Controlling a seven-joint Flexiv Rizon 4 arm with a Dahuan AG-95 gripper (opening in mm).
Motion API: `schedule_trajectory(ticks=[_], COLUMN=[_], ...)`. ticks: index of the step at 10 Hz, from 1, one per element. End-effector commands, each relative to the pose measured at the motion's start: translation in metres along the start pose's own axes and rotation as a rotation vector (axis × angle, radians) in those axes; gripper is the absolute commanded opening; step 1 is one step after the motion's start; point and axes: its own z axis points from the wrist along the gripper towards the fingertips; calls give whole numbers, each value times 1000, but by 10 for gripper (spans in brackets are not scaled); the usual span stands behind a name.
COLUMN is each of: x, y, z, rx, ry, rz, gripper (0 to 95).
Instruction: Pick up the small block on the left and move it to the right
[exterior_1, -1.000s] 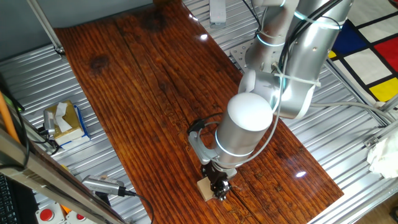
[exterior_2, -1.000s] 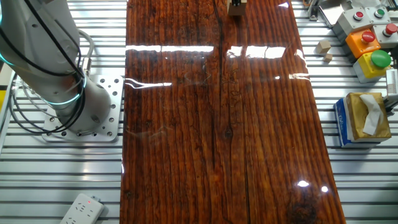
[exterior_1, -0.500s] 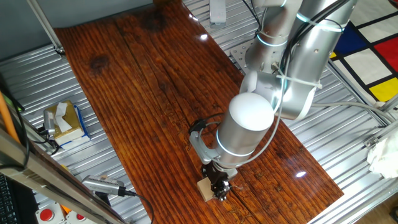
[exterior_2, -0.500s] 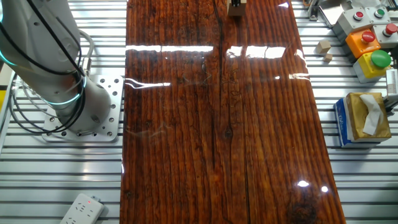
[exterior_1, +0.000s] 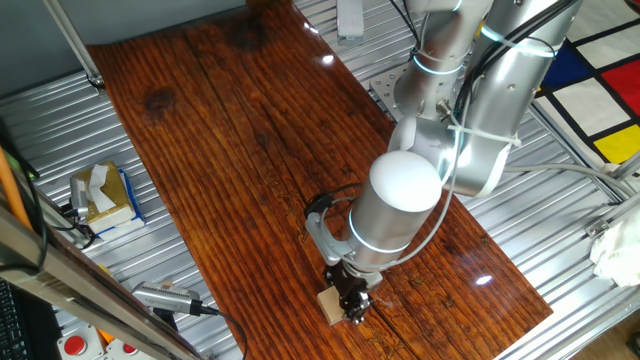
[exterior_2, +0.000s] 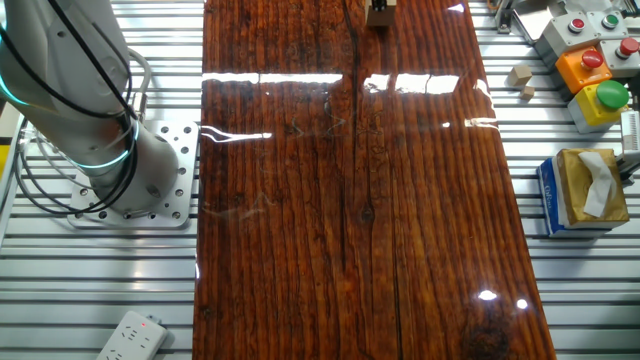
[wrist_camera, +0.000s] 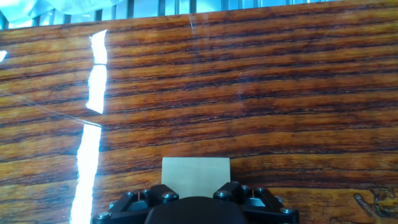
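Almost nothing shifts from a second ago: the tool (exterior_1: 352, 300) stays low at bottom centre over the table (exterior_1: 230, 150), the block (exterior_1: 329, 304) touching its tip, grip state impossible to tell, so I judge the lift hasn't begun.

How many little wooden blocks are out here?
3: the small block at the gripper on the wooden board, and two spare blocks on the metal slats beside the button box. Others may be hidden.
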Motion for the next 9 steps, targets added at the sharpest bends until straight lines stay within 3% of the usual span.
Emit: schedule_trajectory(ticks=[1,9], x=[0,1], y=[1,3], z=[1,4], rx=[0,1], ry=[-1,-5], rz=[0,10], gripper=[0,0])
